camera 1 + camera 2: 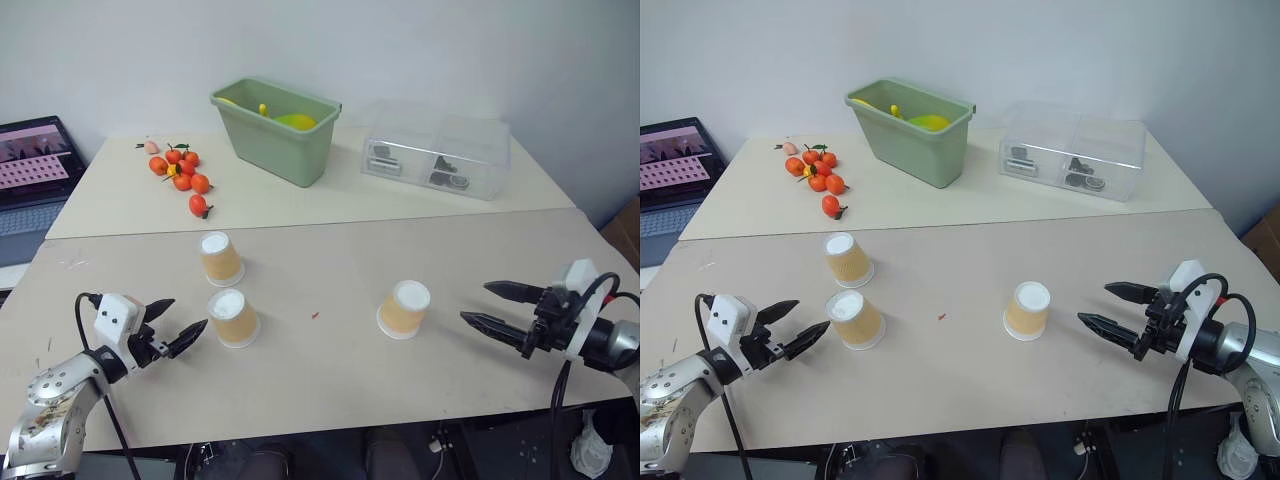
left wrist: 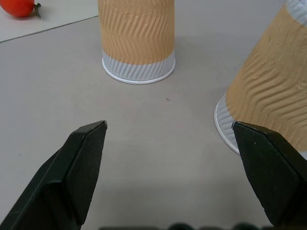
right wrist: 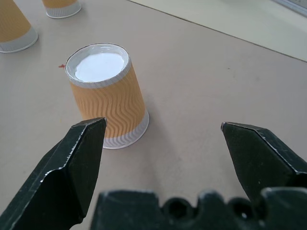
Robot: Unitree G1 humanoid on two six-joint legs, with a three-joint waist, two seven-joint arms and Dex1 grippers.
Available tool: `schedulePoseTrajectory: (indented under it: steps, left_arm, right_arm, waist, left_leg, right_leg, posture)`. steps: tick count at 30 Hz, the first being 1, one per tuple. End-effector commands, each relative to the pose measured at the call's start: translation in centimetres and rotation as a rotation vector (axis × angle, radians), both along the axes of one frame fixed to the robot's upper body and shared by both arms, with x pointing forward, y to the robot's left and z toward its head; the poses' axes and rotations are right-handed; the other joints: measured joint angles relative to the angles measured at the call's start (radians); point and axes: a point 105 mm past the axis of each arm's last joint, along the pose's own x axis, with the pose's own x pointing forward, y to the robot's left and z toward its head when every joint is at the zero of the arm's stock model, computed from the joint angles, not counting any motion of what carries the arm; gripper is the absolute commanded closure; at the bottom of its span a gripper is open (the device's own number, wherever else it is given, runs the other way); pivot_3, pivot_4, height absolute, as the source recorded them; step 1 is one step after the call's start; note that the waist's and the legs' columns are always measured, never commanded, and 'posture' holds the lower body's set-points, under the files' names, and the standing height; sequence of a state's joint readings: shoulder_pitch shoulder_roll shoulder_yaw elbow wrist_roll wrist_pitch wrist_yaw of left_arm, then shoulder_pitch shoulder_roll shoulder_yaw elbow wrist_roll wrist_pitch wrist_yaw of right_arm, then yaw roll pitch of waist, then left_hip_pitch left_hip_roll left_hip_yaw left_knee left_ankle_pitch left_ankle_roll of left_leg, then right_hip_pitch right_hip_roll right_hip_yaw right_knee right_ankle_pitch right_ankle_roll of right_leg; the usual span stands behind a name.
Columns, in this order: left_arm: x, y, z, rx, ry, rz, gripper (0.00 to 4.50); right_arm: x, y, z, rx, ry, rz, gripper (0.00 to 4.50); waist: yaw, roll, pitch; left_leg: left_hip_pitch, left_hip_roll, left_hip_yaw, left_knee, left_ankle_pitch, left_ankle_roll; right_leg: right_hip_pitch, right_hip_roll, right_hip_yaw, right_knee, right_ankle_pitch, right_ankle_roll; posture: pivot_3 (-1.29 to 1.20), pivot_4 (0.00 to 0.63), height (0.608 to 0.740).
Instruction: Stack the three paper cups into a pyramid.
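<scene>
The near beige table (image 1: pixel 330 400) carries all three paper cups, each standing upside down with the white base up; a second table (image 1: pixel 110 200) stands behind it.

On that far table are a green plastic bin (image 1: pixel 285 135) with yellow things inside, a clear plastic box (image 1: pixel 440 150) with small dark parts, and a bunch of small orange-red fruits (image 1: pixel 180 172). A laptop (image 1: pixel 30 170) sits at the far left.

The left end effector (image 1: pixel 172 325) is open, its two black fingers spread wide and holding nothing. The nearest cup (image 1: pixel 233 317) stands just beside its fingertips, on the side toward the right arm, not touching. The second cup (image 1: pixel 220 258) is a little farther, beyond the first one.

The right end effector (image 1: pixel 492 306) is also wide open and empty. The third cup (image 1: pixel 404 308) stands near its fingertips, toward the left arm, with a gap of bare table between. This cup is well apart from the other two.

A tiny red speck (image 1: pixel 314 316) lies on the table between the cups.
</scene>
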State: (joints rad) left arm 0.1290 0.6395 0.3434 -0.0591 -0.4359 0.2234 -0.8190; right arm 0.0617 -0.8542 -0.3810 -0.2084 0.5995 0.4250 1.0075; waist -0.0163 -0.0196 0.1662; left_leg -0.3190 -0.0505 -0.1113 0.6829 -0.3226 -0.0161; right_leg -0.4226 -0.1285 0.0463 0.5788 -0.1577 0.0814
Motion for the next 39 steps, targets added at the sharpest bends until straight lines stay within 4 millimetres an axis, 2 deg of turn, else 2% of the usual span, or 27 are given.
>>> schedulePoseTrajectory:
  steps: [1, 4, 8, 12, 18, 22, 24, 29, 39]
  left_arm:
    - [-1.6, 0.3, 0.4, -0.015, 0.053, -0.072, 0.04]
    - [-3.7, 1.3, 0.0, -0.008, 0.2, -0.15, 0.04]
    - [-4.3, 1.7, 0.0, 0.048, 0.316, -0.201, 0.04]
    - [-4.0, 1.5, 0.3, 0.091, 0.325, -0.258, 0.04]
    - [-2.4, -0.3, 1.7, 0.083, 0.256, -0.323, 0.04]
    - [-1.9, -3.0, 3.0, 0.063, 0.197, -0.411, 0.04]
    - [-1.7, -3.8, 3.4, 0.054, 0.182, -0.43, 0.04]
    - [-1.1, -5.1, 3.9, 0.025, 0.157, -0.455, 0.04]
    - [0.4, -6.3, 4.3, 0.027, 0.105, -0.461, 0.04]
  right_arm:
    - [-0.1, -0.6, 1.5, -0.027, -0.034, 0.005, 0.0]
    - [-1.1, -0.8, 1.3, -0.062, 0.036, 0.063, 0.0]
    - [-3.1, 0.5, 1.7, -0.076, 0.104, 0.185, 0.0]
    - [-3.5, 2.1, 2.9, -0.069, 0.088, 0.263, 0.0]
    - [-3.4, 4.3, 5.7, 0.01, -0.001, 0.328, 0.0]
    - [-3.7, 5.8, 8.4, 0.077, -0.065, 0.397, 0.0]
    - [-3.8, 6.4, 9.1, 0.098, -0.08, 0.418, 0.0]
    - [-3.7, 7.2, 9.0, 0.098, -0.078, 0.429, 0.0]
    - [-3.6, 7.1, 8.6, 0.09, -0.079, 0.418, 0.0]
  waist:
    - [-0.001, 0.0, 0.0]
    - [-0.013, 0.0, 0.0]
    - [-0.001, 0.0, 0.001]
    - [0.0, 0.0, 0.001]
    - [-0.001, -0.001, 0.001]
    - [0.001, -0.001, 0.002]
    - [0.001, -0.002, 0.002]
    - [0.001, -0.002, 0.002]
    - [0.002, -0.002, 0.002]
  left_leg:
    - [0.0, 0.0, 0.0, 0.0, 0.0, 0.0]
    - [-0.001, 0.0, 0.0, -0.001, 0.0, 0.001]
    - [-0.001, 0.001, 0.0, -0.002, -0.001, 0.001]
    - [-0.001, 0.001, 0.0, -0.002, -0.001, 0.001]
    - [-0.001, 0.001, 0.0, -0.002, -0.001, 0.001]
    - [-0.001, 0.001, 0.0, -0.002, -0.001, 0.001]
    - [-0.001, 0.001, 0.0, -0.002, -0.001, 0.0]
    - [-0.001, 0.001, 0.0, -0.002, -0.002, 0.001]
    - [-0.001, 0.001, 0.0, -0.002, -0.002, 0.001]
  right_leg:
    - [0.0, 0.0, 0.0, 0.0, 0.0, 0.0]
    - [-0.001, 0.0, 0.0, 0.0, -0.001, 0.001]
    - [0.0, 0.0, -0.001, 0.001, -0.006, 0.006]
    - [0.001, 0.0, -0.001, 0.001, -0.006, 0.006]
    - [-0.001, 0.0, -0.001, 0.0, -0.006, 0.006]
    - [-0.002, 0.0, -0.001, 0.0, -0.005, 0.004]
    - [-0.002, 0.0, -0.001, -0.001, -0.001, -0.002]
    - [-0.002, 0.0, -0.002, -0.001, -0.001, -0.002]
    - [-0.002, 0.0, -0.002, -0.001, -0.001, -0.002]
  posture:
    - [0.0, 0.15, 0.738]
    - [0.0, 0.15, 0.738]
    - [0.0, 0.15, 0.738]
    - [0.0, 0.15, 0.738]
    - [0.0, 0.15, 0.738]
    - [0.0, 0.15, 0.738]
    - [0.0, 0.15, 0.738]
    - [0.0, 0.15, 0.738]
    - [0.0, 0.15, 0.738]
